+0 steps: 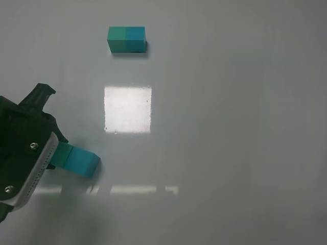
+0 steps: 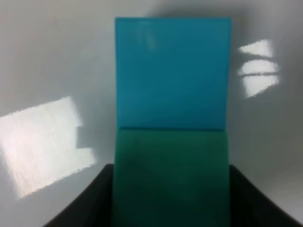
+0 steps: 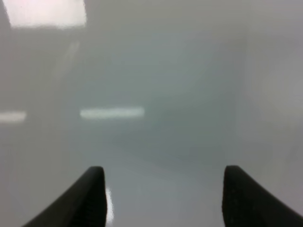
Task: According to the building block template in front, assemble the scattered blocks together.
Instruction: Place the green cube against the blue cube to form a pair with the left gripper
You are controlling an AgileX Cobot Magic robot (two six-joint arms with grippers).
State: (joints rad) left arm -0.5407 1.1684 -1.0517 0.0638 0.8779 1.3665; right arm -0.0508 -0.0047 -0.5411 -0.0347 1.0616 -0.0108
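Left gripper, lower left of the high view, clamps the green cube, which touches the blue cube. Template bar sits upper centre. Right gripper released, jaws apart.

I see the two-tone template bar lying flat, far back on the desk. At near left, the teal-green cube and cyan-blue cube sit face to face, touching.

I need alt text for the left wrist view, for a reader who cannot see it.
A cyan-blue cube sits flush against a teal-green cube, which is gripped between the dark fingers of the left end effector, on a glossy white table.
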